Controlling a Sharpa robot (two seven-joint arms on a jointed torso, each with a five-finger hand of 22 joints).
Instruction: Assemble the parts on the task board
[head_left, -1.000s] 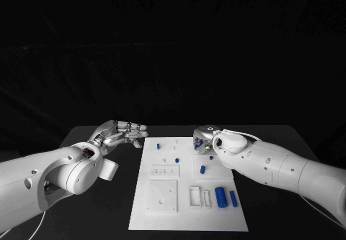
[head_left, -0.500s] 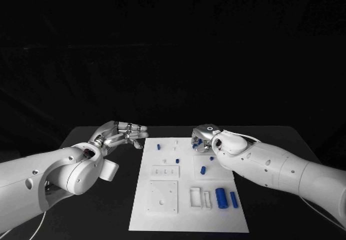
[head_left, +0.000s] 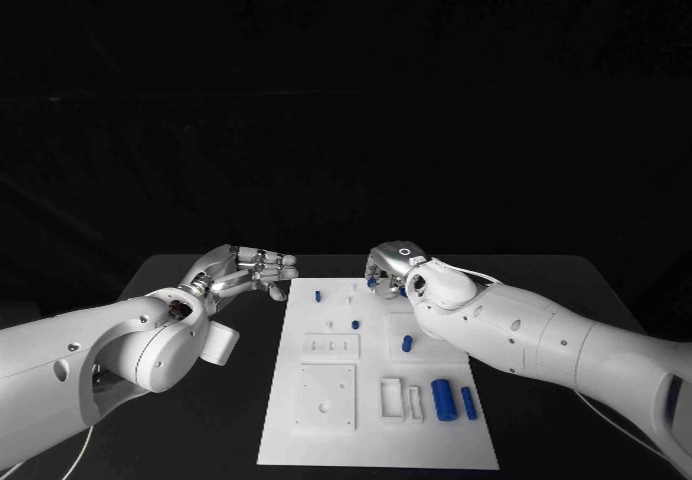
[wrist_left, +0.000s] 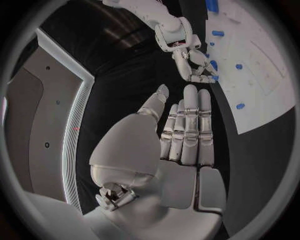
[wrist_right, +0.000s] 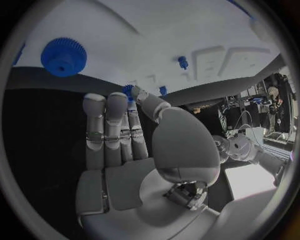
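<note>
The white task board (head_left: 378, 430) lies in the middle of the black table. My right hand (head_left: 389, 268) is low over the board's far end and pinches a small blue part (head_left: 372, 283) between thumb and fingertips; the pinched blue part (wrist_right: 128, 90) sits at the fingertips in the right wrist view. A blue gear (wrist_right: 62, 56) lies on the board under that hand's wrist. My left hand (head_left: 248, 270) is raised off the board's far left corner, fingers together, thumb apart, holding nothing. From the left wrist view, the right hand (wrist_left: 187, 50) curls over the board (wrist_left: 262, 100).
Small blue pegs (head_left: 315, 295) (head_left: 355, 324) stand in the board's far half, and a short blue piece (head_left: 407, 343) lies mid-board. Two blue cylinders (head_left: 443, 395) (head_left: 467, 400) lie at the near right beside white slotted blocks (head_left: 392, 393). Bare black table flanks the board.
My right hand has moved left and slightly farther along the board's far end, carrying the small blue part. The left hand has stayed in place.
</note>
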